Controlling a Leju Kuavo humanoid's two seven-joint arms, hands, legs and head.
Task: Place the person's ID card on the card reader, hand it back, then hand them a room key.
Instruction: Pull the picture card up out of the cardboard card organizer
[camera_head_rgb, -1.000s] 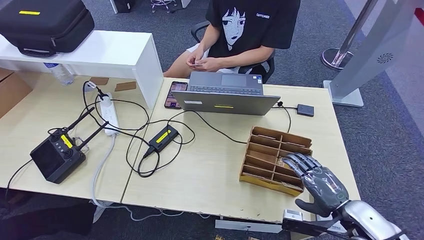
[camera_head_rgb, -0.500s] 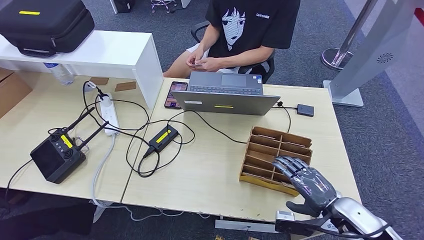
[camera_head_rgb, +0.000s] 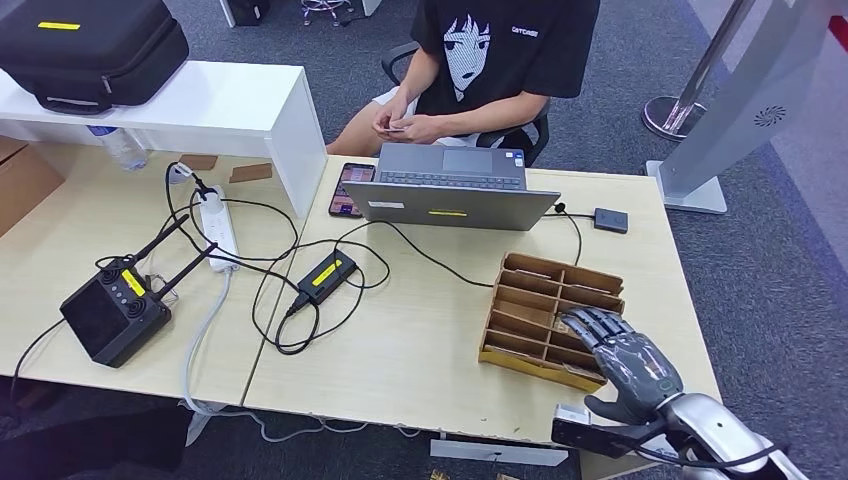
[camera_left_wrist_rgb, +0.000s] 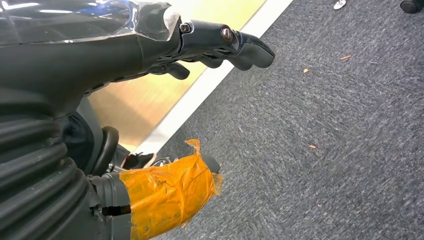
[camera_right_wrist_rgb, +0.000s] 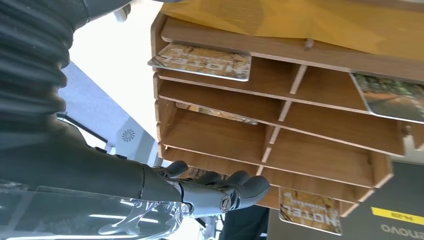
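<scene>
A wooden card rack (camera_head_rgb: 536, 364) lies on the desk's near right. My right hand (camera_head_rgb: 628, 362) hovers over its near right corner with the fingers stretched out and nothing in it. In the right wrist view the rack (camera_right_wrist_rgb: 320, 157) holds hotel key cards (camera_right_wrist_rgb: 202, 61) in some slots, and the fingers (camera_right_wrist_rgb: 235, 187) are just short of them. A small dark card reader (camera_head_rgb: 611, 220) sits at the far right of the desk. The seated person (camera_head_rgb: 495, 60) holds a small card (camera_head_rgb: 395, 128) in both hands. My left hand (camera_left_wrist_rgb: 220, 42) hangs over grey carpet, holding nothing.
An open laptop (camera_head_rgb: 450, 185) and a phone (camera_head_rgb: 351, 187) lie in front of the person. Cables, a power strip (camera_head_rgb: 218, 225), a black adapter (camera_head_rgb: 326, 272) and a radio unit (camera_head_rgb: 112, 312) cover the desk's left. A white shelf (camera_head_rgb: 200, 105) carries a black case.
My right hand moved only a little, staying over the rack's near corner. The person and the card have not moved.
</scene>
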